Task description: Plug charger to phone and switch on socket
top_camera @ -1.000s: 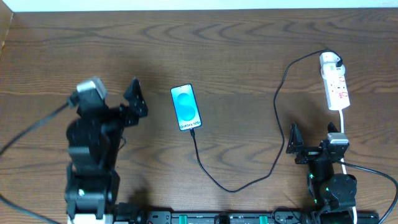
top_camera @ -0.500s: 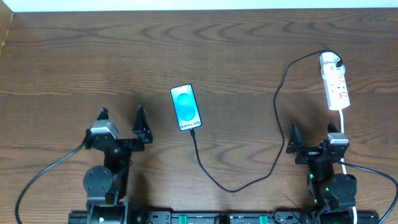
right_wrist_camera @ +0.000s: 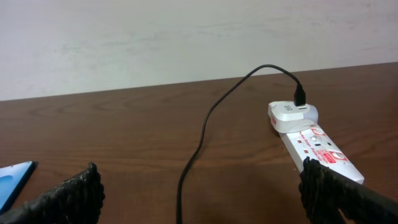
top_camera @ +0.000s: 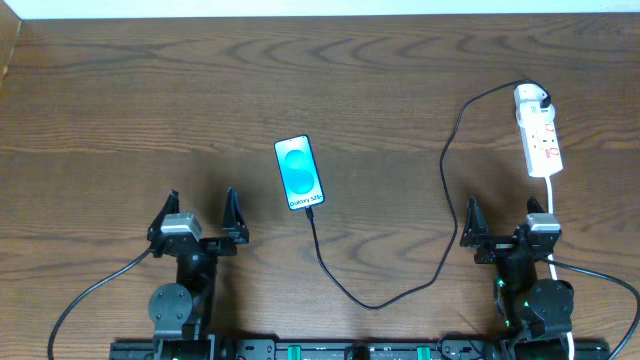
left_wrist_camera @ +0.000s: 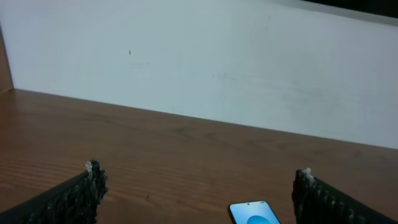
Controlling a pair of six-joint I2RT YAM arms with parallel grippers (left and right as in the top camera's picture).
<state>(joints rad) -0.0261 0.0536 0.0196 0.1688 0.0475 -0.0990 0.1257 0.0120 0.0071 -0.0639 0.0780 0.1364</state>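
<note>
The phone [top_camera: 301,172] lies at table centre, blue screen up; it also shows in the left wrist view [left_wrist_camera: 254,213] and the right wrist view [right_wrist_camera: 12,180]. The black charger cable [top_camera: 400,290] meets the phone's near end and loops right to its white adapter [top_camera: 530,97], which sits in the far end of the white socket strip [top_camera: 543,143]. The cable [right_wrist_camera: 205,130], adapter [right_wrist_camera: 291,116] and strip [right_wrist_camera: 317,148] show in the right wrist view. My left gripper [top_camera: 200,212] is open and empty at the near left. My right gripper [top_camera: 503,220] is open and empty, near the strip's near end.
The strip's thick white cord [top_camera: 551,195] runs from the strip toward my right arm. A pale wall [left_wrist_camera: 199,62] stands behind the table's far edge. The black rail [top_camera: 350,350] runs along the front edge.
My left arm has pulled back from beside the phone toward the near edge and is still moving, its gripper open. The right arm, phone and cable have not moved.
</note>
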